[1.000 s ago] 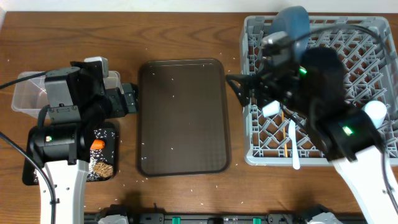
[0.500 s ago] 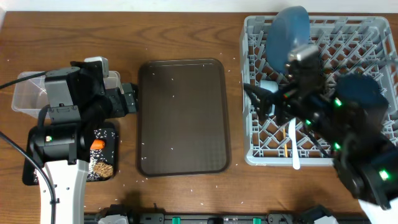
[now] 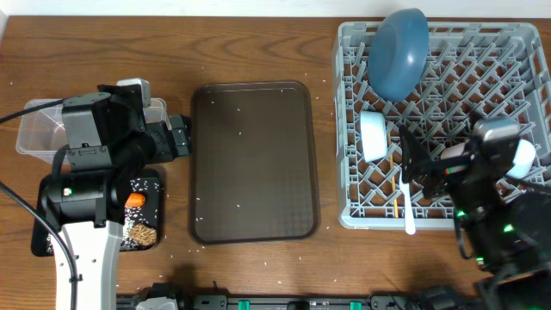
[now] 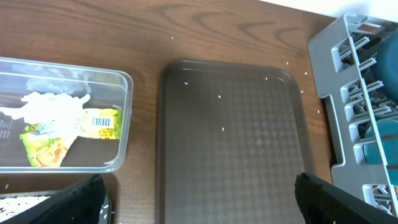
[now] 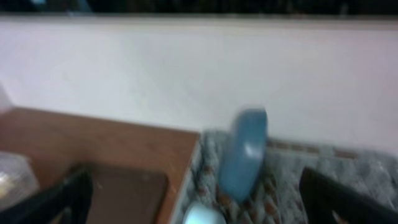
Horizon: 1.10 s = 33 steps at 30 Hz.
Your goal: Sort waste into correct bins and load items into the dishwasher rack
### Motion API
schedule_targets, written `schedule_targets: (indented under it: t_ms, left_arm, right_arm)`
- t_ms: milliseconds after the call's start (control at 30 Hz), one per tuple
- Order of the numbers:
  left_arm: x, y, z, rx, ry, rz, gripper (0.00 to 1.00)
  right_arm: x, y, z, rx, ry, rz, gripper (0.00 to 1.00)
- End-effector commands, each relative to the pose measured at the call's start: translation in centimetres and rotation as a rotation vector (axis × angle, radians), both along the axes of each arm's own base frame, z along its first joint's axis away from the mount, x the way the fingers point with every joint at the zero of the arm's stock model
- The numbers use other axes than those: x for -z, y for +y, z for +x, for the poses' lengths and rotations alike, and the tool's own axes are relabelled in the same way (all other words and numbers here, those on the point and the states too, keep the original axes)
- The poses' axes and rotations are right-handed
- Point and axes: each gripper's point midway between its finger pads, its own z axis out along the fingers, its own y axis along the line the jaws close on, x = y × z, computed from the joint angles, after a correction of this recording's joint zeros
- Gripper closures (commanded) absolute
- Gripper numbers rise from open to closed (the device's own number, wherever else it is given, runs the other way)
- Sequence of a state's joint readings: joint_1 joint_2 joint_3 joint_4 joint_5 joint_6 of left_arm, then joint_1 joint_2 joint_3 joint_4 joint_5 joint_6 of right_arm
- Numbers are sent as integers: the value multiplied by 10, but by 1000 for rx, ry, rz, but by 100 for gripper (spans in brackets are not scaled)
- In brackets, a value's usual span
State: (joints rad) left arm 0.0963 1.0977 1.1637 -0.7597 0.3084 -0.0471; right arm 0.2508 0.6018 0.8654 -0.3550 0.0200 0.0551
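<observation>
The grey dishwasher rack [image 3: 482, 77] holds a dark blue plate [image 3: 399, 53] on edge, a white bowl [image 3: 373, 136] on its side, a light blue utensil [image 3: 406, 205] and thin chopsticks [image 3: 395, 205]. A pale cup [image 3: 522, 158] peeks from behind my right arm. Over the rack's front half, my right gripper [image 3: 411, 164] is open and empty. My left gripper [image 3: 182, 138] is also open and empty, between the bins and the brown tray. The clear box [image 4: 128, 118] contains a white tissue [image 4: 46, 106] and a yellow-green wrapper [image 4: 50, 146]. In the black tray [image 3: 148, 182] lie a carrot [image 3: 134, 201] and crumbs [image 3: 142, 232].
A large dark brown serving tray [image 3: 252, 162] lies bare in the middle of the wooden table. White specks are scattered over it and the tabletop. The right wrist view is blurred, showing the plate [image 5: 244, 152] and bowl [image 5: 202, 216] against a white wall.
My right arm has pulled back from the rack's upper left toward its front right, uncovering the plate and bowl. The left arm has not moved.
</observation>
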Motion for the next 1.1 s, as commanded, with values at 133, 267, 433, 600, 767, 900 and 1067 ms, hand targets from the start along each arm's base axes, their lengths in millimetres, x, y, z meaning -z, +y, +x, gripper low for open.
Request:
schedule_targets:
  t_ms: [133, 267, 433, 600, 767, 900, 1067]
  left_arm:
    - [-6, -1, 1, 17, -15, 10, 2]
    - [-6, -1, 1, 17, -15, 10, 2]
    - [-6, -1, 1, 17, -15, 10, 2]
    - [-6, -1, 1, 17, -15, 10, 2]
    - [-6, -1, 1, 17, -15, 10, 2]
    - [-6, -1, 1, 17, -15, 10, 2]
    - [-6, -1, 1, 17, -15, 10, 2]
  right_arm:
    - [76, -6, -22, -15, -66, 11, 1]
    - [100, -11, -34, -3, -104, 33, 1]
    - [121, -12, -36, -1, -174, 51, 1]
    - [138, -11, -25, 3, -231, 63, 1]
    - [149, -10, -22, 3, -238, 64, 1]
    - [150, -10, -22, 3, -235, 64, 1]
    - [156, -10, -21, 3, -212, 59, 1]
